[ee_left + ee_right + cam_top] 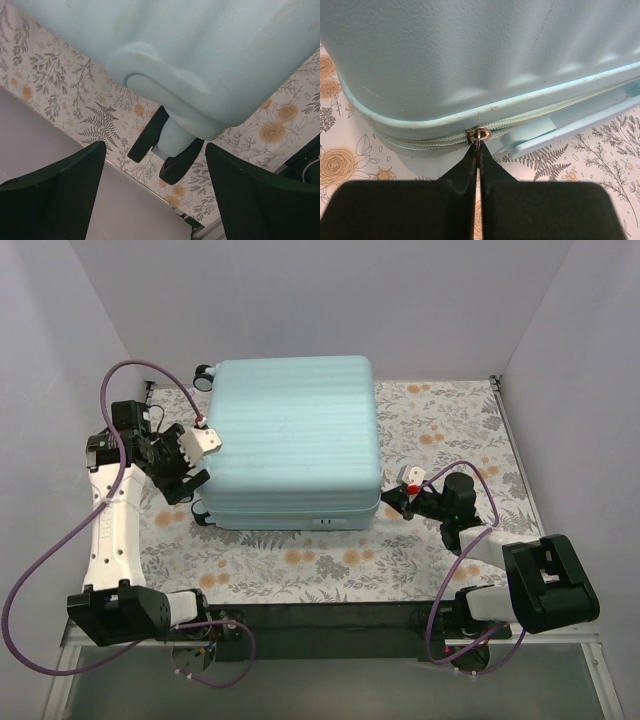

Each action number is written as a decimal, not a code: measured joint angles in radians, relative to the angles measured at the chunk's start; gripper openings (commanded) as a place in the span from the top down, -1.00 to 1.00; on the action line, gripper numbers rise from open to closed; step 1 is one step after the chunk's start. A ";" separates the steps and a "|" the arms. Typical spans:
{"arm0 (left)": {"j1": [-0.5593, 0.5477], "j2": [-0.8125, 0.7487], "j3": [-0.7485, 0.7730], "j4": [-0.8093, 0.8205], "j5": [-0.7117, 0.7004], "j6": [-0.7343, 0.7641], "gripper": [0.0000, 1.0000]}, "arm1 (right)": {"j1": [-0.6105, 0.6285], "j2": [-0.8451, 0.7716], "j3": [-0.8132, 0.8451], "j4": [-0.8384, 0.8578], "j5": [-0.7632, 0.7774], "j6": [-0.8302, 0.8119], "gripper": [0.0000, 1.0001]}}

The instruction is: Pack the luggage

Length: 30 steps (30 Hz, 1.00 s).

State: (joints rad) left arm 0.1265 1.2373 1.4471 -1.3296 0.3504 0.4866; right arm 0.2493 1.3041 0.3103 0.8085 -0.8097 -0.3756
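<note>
The pale mint ribbed luggage lies closed and flat on the floral table, wheels to the left. My right gripper is at its near right corner, shut on the metal zipper pull on the mint zipper track. My left gripper is open at the luggage's left side, its fingers apart on either side of a black wheel under the shell, not touching it.
A floral cloth covers the table. White walls close in the back and both sides. A purple cable loops over the left arm. A dark strip runs along the near table edge.
</note>
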 measured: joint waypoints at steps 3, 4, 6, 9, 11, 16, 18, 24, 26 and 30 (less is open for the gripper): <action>0.046 0.035 -0.039 0.006 0.014 0.063 -0.61 | 0.001 0.000 0.000 0.000 0.002 -0.002 0.97; 0.058 0.048 -0.045 0.008 0.021 0.084 -0.61 | 0.001 0.000 0.000 -0.001 0.003 -0.002 0.97; 0.069 0.079 -0.050 0.011 0.047 0.119 -0.56 | 0.002 -0.001 0.000 -0.002 0.005 -0.003 0.97; 0.071 0.117 -0.053 0.008 0.086 0.172 -0.38 | 0.002 -0.003 0.000 -0.004 0.009 -0.003 0.97; 0.077 0.125 -0.074 0.004 0.102 0.201 0.02 | 0.003 -0.006 0.000 -0.007 0.013 -0.003 0.97; 0.111 0.127 -0.105 0.002 0.188 0.319 0.97 | 0.006 -0.014 0.000 -0.021 0.027 0.003 0.97; 0.123 0.128 -0.121 0.001 0.209 0.367 1.00 | -0.002 -0.015 0.000 -0.023 0.030 0.003 0.97; 0.143 0.174 -0.178 -0.018 0.224 0.523 1.00 | -0.084 0.056 0.076 -0.061 -0.026 -0.008 0.97; 0.144 0.196 -0.175 -0.036 0.251 0.547 1.00 | -0.128 0.119 0.141 -0.067 -0.048 -0.018 0.97; 0.147 0.293 -0.132 -0.071 0.277 0.573 1.00 | -0.172 0.253 0.283 -0.058 -0.081 -0.015 0.97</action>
State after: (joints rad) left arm 0.2737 1.5303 1.3148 -1.4006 0.6273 1.0592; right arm 0.0769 1.5574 0.5938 0.7509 -0.8909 -0.3908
